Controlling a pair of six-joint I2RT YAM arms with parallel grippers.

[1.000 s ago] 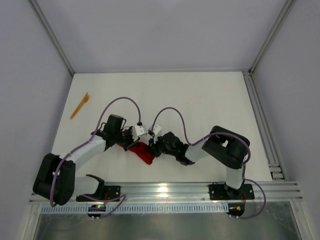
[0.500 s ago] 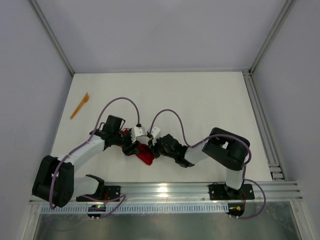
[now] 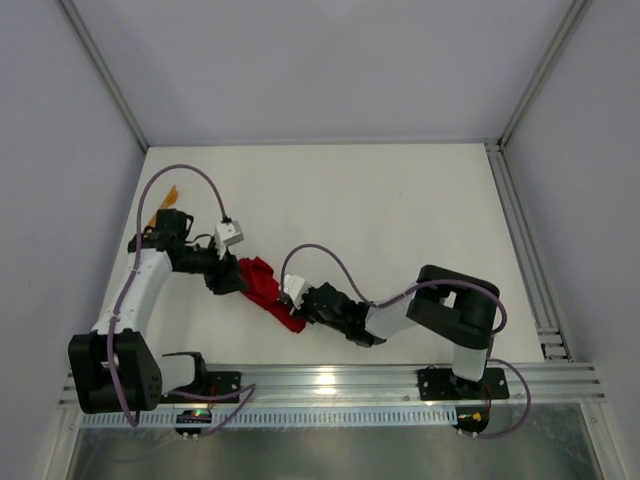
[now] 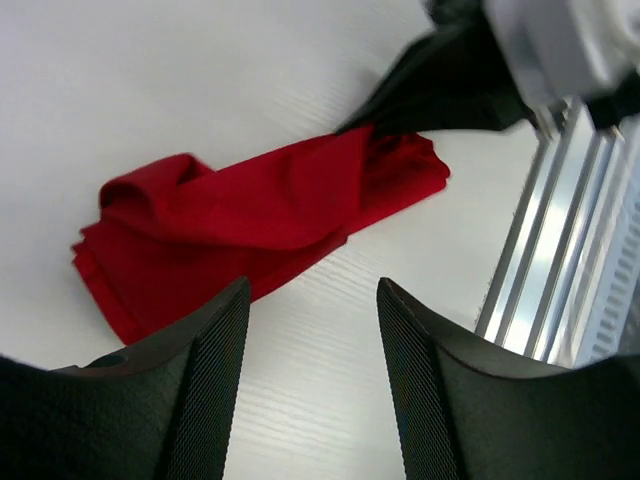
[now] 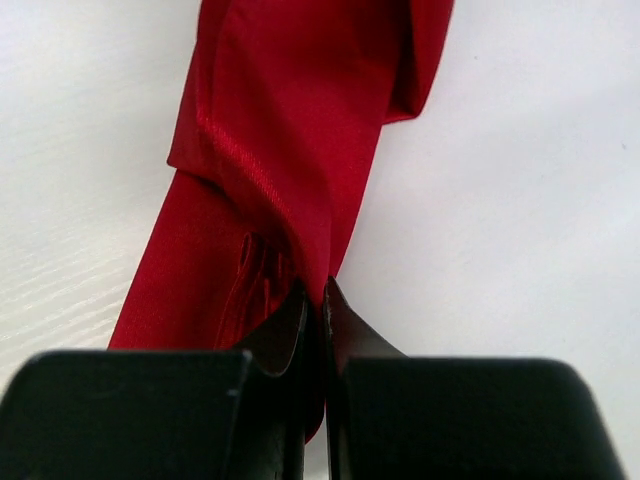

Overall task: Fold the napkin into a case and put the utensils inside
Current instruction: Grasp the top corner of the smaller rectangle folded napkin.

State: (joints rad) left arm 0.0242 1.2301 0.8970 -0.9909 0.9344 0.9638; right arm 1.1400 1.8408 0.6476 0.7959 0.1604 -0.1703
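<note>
**Figure: napkin handling, fold not yet formed.** We see the bright red soft cloth napkin (image 3: 262,287) lying on the white table (image 3: 400,220) near its front edge, between the two arms. It is a long, rumpled band with several loose layers, not a flat pouch. We therefore judge the case unformed and the folding step still in hand.

The right gripper (image 5: 314,302) has its fingers pressed together on a raised pleat at the end of the band nearer the aluminium rail (image 4: 560,230). We read this pinch as an anchor that keeps one end fixed so the cloth can be drawn straight against it.

The left gripper (image 4: 312,330) stands with its fingers spread and nothing between them. The napkin's other, bunched end lies just ahead of its tips and apart from them. We take this open stance as readiness for a fresh hold on that end.

One slim orange plastic utensil (image 3: 169,193) shows at the far left of the table, well apart from the napkin and partly hidden by the left arm. We cannot make out a second utensil. We judge that it is kept out of the folding area until a pouch exists to receive it.
</note>
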